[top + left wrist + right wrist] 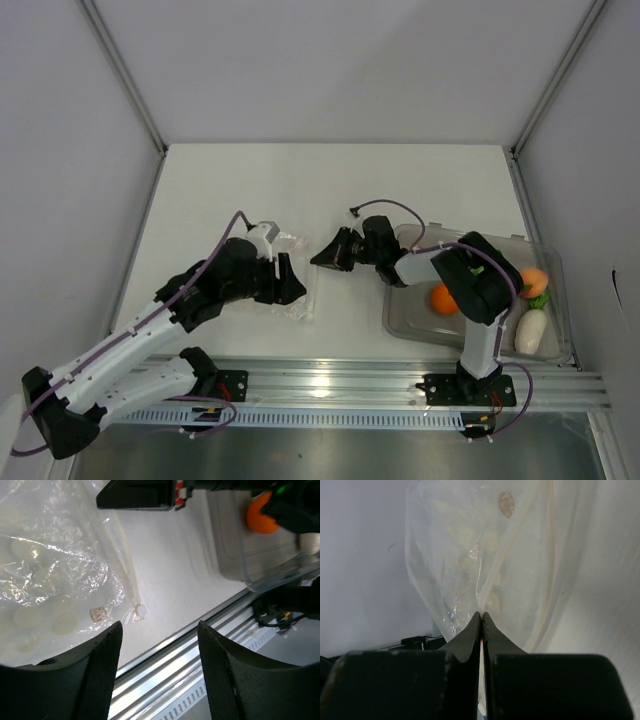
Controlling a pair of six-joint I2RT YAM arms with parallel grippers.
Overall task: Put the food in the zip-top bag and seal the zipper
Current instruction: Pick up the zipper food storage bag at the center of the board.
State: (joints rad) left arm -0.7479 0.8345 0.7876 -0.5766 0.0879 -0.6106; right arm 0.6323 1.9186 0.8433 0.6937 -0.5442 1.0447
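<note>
The clear crinkly zip-top bag (50, 575) lies on the table under my left gripper (160, 630), whose jaws stand open above it with nothing between them. The bag's zipper strip (125, 565) runs along its mouth edge. My right gripper (481, 614) is shut, pinching the film of the bag (470, 555) at its edge. In the top view that gripper (318, 258) points left towards the left gripper (290, 282). The food sits in the tray: an orange (444, 298), a reddish-orange fruit (534, 281), a pale egg-like piece (529, 331) and a bit of green lettuce (541, 299).
A rigid clear tray (545, 250) stands at the right, partly under the right arm. A metal rail (330, 380) runs along the near table edge. Grey walls close in the table on the left, back and right.
</note>
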